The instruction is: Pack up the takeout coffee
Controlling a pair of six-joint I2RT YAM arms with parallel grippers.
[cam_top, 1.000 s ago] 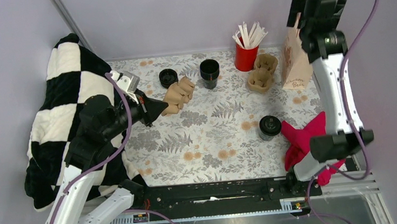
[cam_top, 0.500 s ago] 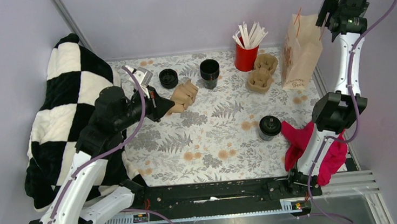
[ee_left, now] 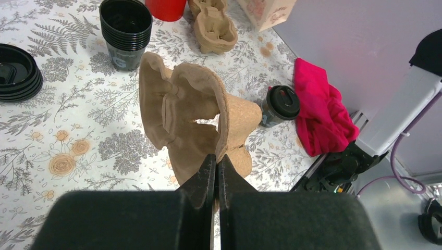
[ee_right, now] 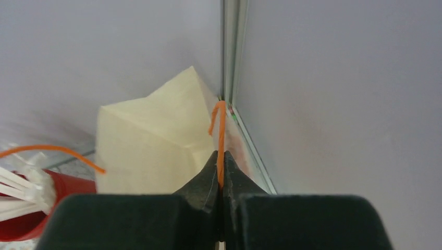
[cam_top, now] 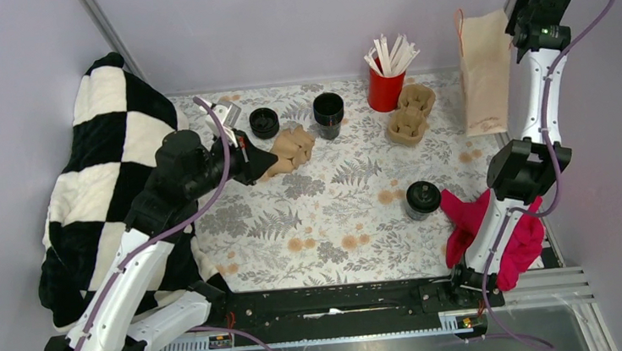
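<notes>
Pinching the thin orange handle (ee_right: 221,130) of the paper bag (ee_right: 151,140), the right claw (ee_right: 220,165) is closed tight on it, with the bag near the red cup (cam_top: 386,90) of white sticks. The left claw (ee_left: 216,165) is clamped on a brown pulp cup carrier (ee_left: 187,114), on the red cup's other side. The lidded black coffee cup (cam_top: 423,199) stands upright on the worktop (cam_top: 328,216), well apart from the red cup, toward the arms' bases.

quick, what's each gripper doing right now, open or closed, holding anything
left gripper: closed, pinching the brown pulp cup carrier
right gripper: closed on the orange handle of the paper bag
</notes>
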